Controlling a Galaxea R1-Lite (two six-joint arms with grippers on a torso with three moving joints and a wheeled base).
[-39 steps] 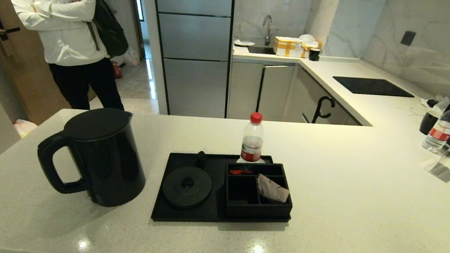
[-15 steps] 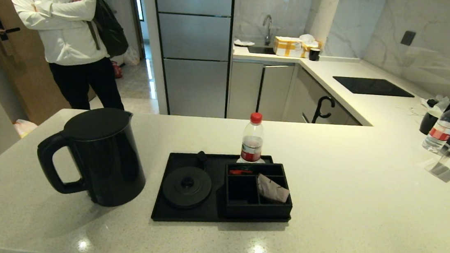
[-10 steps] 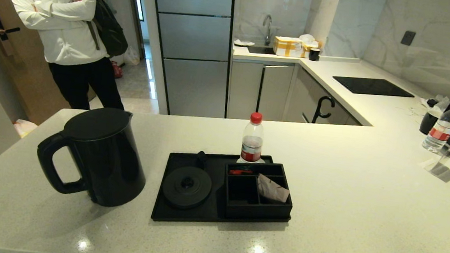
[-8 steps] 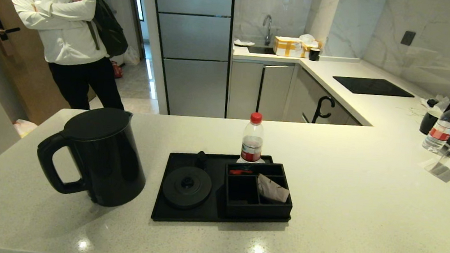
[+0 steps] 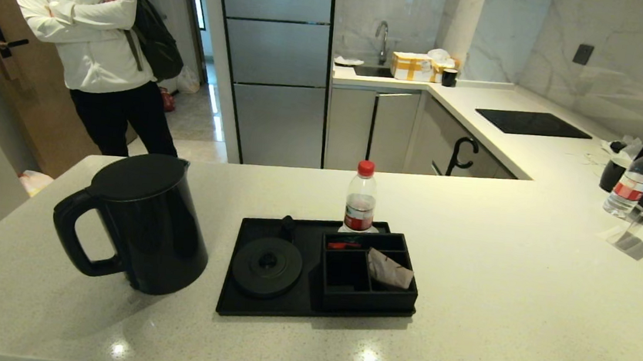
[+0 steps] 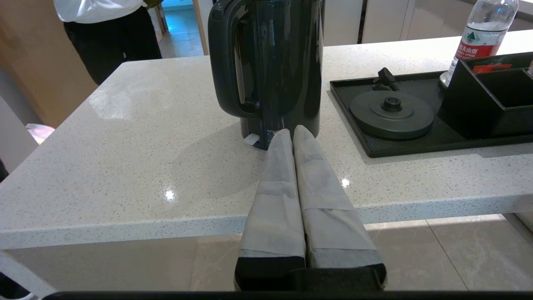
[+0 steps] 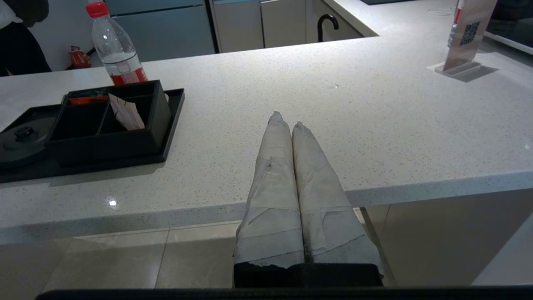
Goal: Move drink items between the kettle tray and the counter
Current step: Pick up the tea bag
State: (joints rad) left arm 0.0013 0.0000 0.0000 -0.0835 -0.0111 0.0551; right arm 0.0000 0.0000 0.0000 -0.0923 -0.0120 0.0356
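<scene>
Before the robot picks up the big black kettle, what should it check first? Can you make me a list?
1. Kettle standing upright on the counter, off the tray: ok.
2. Round base on the tray bare, ready for the kettle: ok.
3. Kettle's handle reachable, facing the robot's left: ok.
4. Left gripper open for grabbing: not ok, it is shut.
5. Right gripper out of the way, shut, above counter height: ok.
6. Sachet in the organiser box: ok.

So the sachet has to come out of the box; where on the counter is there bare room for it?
Widest bare counter lies right of the tray, toward the sign stand. A bare strip runs along the near edge. It is tighter between kettle and tray, and behind, by the bottle.
</scene>
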